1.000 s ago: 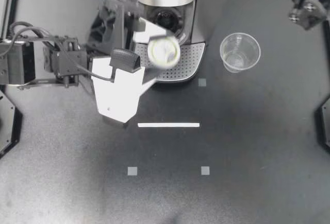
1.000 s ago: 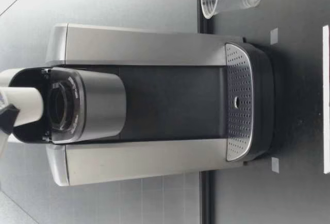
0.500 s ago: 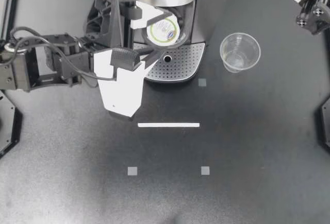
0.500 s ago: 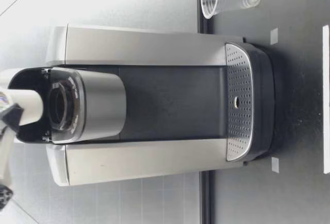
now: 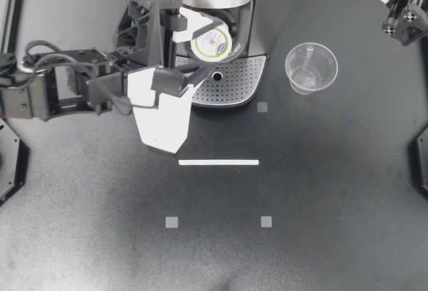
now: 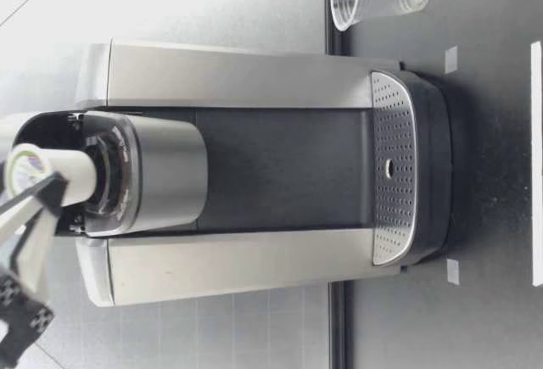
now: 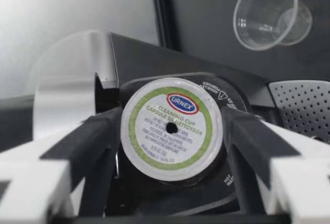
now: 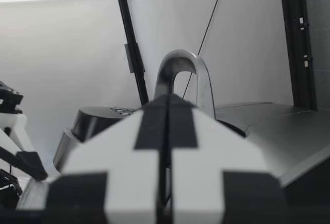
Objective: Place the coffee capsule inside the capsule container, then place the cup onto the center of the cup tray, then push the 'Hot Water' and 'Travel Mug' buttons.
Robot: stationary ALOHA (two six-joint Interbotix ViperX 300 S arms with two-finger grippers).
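The left gripper (image 5: pixel 208 43) is reaching in over the coffee machine (image 5: pixel 274 10) and is clamping the capsule (image 5: pixel 214 40) from two sides. In the left wrist view its dark fingers (image 7: pixel 93 134) are pressing on opposite edges of the capsule (image 7: pixel 171 126). The foil lid with its green ring is facing up toward that camera.

In the low view the capsule (image 6: pixel 53 178) is standing roughly upright. Its long axis is running from the lid at the top down to the narrower end, which is pointing into the capsule holder (image 6: pixel 106 174) of the coffee machine (image 6: pixel 254 72). The lower end is sitting at the holder's mouth (how far in it reaches cannot be told). The dark rim of the capsule holder (image 7: pixel 229 98) is showing just behind the capsule in the left wrist view.

The clear cup (image 5: pixel 311 68) is standing upright on the table (image 5: pixel 334 190), mouth up, just beside the machine and off the perforated drip tray (image 5: pixel 241 83). A white strip (image 5: pixel 219 162) is lying on the table in front of the machine.

The right gripper (image 5: pixel 403 18) is hanging near the table's far right corner, well apart from the cup. In the right wrist view its fingers (image 8: pixel 139 131) are pressing together with nothing between them.
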